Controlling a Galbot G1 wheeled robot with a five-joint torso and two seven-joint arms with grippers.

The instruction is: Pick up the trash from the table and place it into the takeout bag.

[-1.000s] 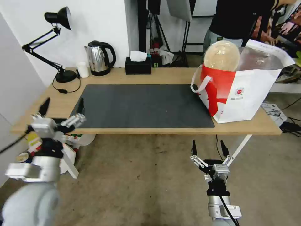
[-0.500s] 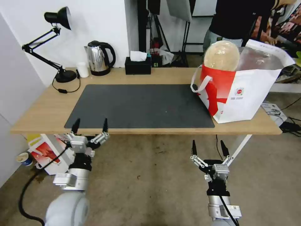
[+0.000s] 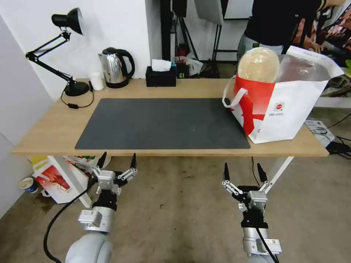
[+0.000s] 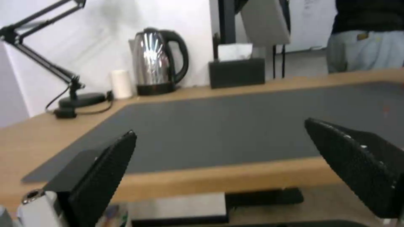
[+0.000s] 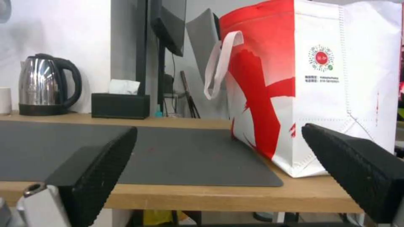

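The takeout bag (image 3: 281, 109) stands on the right end of the table (image 3: 47, 131), white with a red panel; it also shows in the right wrist view (image 5: 320, 78). One piece of trash, a beige lidded round bowl (image 3: 258, 65), sticks up out of the bag's mouth. The dark grey mat (image 3: 164, 122) lies bare. My left gripper (image 3: 117, 160) hangs open below the table's front edge, left of centre; its wrist view has it (image 4: 219, 127) facing the mat. My right gripper (image 3: 243, 171) is open and empty, low in front of the table, and appears in its own view (image 5: 219, 127).
Along the back edge stand a black desk lamp (image 3: 69, 54), a small white cup (image 3: 97, 80), a steel kettle (image 3: 115, 67) and a black tissue box (image 3: 161, 75). A red-and-white package (image 3: 55, 179) sits on the floor under the table's left end. Cables lie on the floor at right.
My left arm has come down from the table's left front corner and swung right, now hanging below the front edge. The right arm, the bag and the bowl have not moved.
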